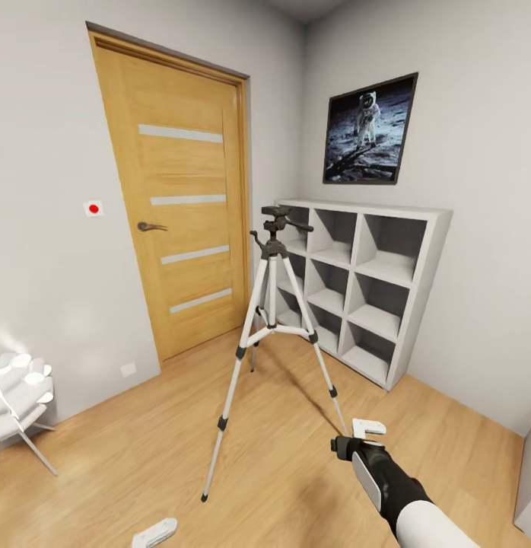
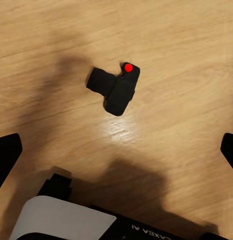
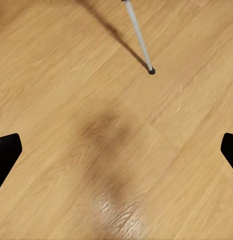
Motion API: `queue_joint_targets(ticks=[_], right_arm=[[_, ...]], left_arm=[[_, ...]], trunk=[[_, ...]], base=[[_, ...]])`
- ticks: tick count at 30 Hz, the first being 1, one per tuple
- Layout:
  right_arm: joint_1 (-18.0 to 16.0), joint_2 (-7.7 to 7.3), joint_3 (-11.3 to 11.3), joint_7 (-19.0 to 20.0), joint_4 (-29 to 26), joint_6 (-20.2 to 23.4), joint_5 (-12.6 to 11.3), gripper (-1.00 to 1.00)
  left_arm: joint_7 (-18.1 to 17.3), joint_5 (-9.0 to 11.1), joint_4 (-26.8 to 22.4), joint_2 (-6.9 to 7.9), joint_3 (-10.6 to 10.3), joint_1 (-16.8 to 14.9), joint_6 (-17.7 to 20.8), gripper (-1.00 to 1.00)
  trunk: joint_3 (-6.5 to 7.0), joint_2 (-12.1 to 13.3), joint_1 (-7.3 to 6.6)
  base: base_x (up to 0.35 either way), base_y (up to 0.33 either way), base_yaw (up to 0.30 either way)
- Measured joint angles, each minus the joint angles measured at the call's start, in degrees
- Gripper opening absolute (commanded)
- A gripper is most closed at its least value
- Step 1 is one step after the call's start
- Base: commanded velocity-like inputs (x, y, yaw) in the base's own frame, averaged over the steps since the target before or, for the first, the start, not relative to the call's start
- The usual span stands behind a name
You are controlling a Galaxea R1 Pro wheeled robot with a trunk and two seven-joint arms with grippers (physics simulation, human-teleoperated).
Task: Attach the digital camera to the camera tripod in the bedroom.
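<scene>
While the silver-legged, black-jointed camera tripod [image 1: 272, 320] stands on glossy wood-plank floor [image 1: 144, 457], the boxy matte-black digital camera [image 2: 116, 87] lies below the spread left gripper [image 2: 116, 150]; the right gripper [image 3: 116, 150] is likewise spread.

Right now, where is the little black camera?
The digital camera lies on the light wood floor, seen in the left wrist view below the open left gripper, apart from its fingers.

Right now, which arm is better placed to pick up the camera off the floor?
Left. Its wrist view looks straight down on the camera, lying between its open fingers. The right hand hangs over bare floor near a tripod foot.
</scene>
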Motion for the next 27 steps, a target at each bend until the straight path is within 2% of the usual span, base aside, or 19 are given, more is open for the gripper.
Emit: queue_joint_targets(ticks=[27], right_arm=[[0.0,-0.07,0.04,0.44,0.6,-0.09,-0.13,1.0]], left_arm=[[-0.01,-0.32,0.19,0.11,0.36,0.0,-0.09,1.0]], trunk=[[-4.85,-10.83,5.93]], base=[[0.0,0.0,0.0]])
